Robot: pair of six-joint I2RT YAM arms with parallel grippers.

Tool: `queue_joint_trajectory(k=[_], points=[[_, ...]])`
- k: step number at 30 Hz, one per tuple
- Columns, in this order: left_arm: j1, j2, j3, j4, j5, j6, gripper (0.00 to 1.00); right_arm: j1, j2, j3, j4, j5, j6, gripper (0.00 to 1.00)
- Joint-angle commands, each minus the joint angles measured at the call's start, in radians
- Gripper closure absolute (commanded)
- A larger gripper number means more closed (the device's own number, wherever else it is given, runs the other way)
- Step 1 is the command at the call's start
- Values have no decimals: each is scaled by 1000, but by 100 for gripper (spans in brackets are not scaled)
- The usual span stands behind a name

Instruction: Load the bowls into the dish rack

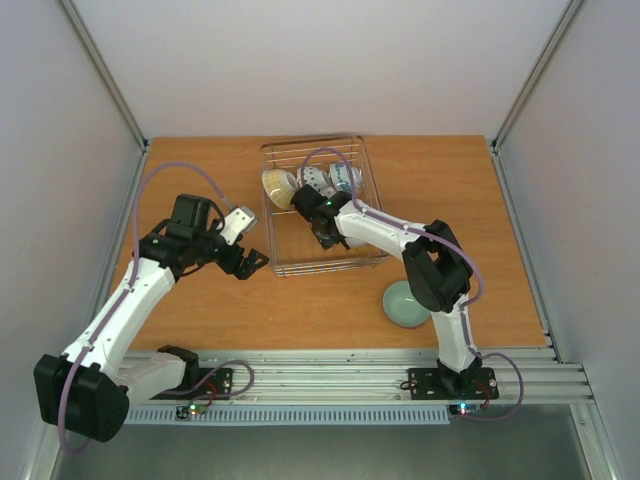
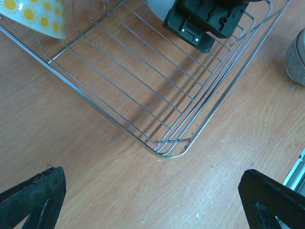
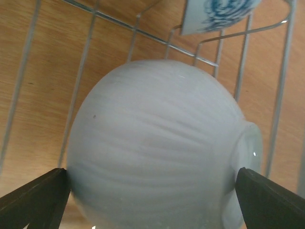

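Right wrist view: a pale, ribbed bowl (image 3: 157, 143) fills the frame. It lies on its side on the wires of the dish rack (image 3: 81, 71), its foot ring turned to the right. The right gripper (image 3: 152, 191) has one dark fingertip on each side of this bowl, set wide, with the tips right at its surface. We cannot tell whether they press on it or only flank it. Behind it, past the rack's wire, we note part of a blue-and-white bowl (image 3: 214, 14).

Overhead: the right arm reaches from its base across into the rack, with its gripper (image 1: 322, 238) low inside, about mid-basket. Three bowls stand on edge in a row across the far half of the rack (image 1: 330, 266):
- a yellow-flowered bowl (image 1: 278, 187) at left
- a dark-dotted white bowl (image 1: 314, 180) in the middle
- the blue-and-white bowl (image 1: 346, 178) at right

A pale green bowl (image 1: 407, 303) sits upright on the wooden table (image 1: 300, 310), outside the rack. It is off the rack's near right corner and partly covered by the right arm's elbow.

The left gripper (image 1: 250, 265) hangs just beside the rack's near left corner, over bare table. Left wrist view: its two fingertips (image 2: 33, 198) are spread far apart with nothing between them. The rack's rounded corner (image 2: 171, 148) lies ahead of them. The near part of the rack floor is bare wire, and the right gripper's black body shows at the top.
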Motion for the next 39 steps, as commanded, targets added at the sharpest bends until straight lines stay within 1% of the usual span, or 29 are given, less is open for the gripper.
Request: queue_joint_trajectory(k=[1,7,11,16,22,26,29,30,33,36,39], points=[[-2,9,-8,24,20,13,1,-6,-65,-45,100,-171,10,2],[-2,8,-7,18,20,14,1,-6,-147,-93,160,-232,0,1],[-1,11,-7,18,22,15,1,-5,-278,-156,218,-283,0,1],[-1,12,-7,14,26,18,1,-5,-476,-250,238,-262,52,4],[-2,11,-4,6,36,20,1,-5,-726,-417,156,-174,189,17],[-5,14,2,-2,45,20,1,-5,-838,-529,75,-159,314,27],[-7,12,2,-8,47,23,1,-5,-895,-608,6,-159,410,36],[-8,11,2,-9,47,24,1,-6,-909,-633,-18,-156,442,41],[-8,12,4,-9,49,25,1,-5,-960,-706,-78,-157,518,51],[-11,17,4,-11,51,25,1,-5,-1005,-763,-136,-162,584,56],[-12,22,5,-12,54,25,1,-5,-1013,-802,-191,-157,657,60]])
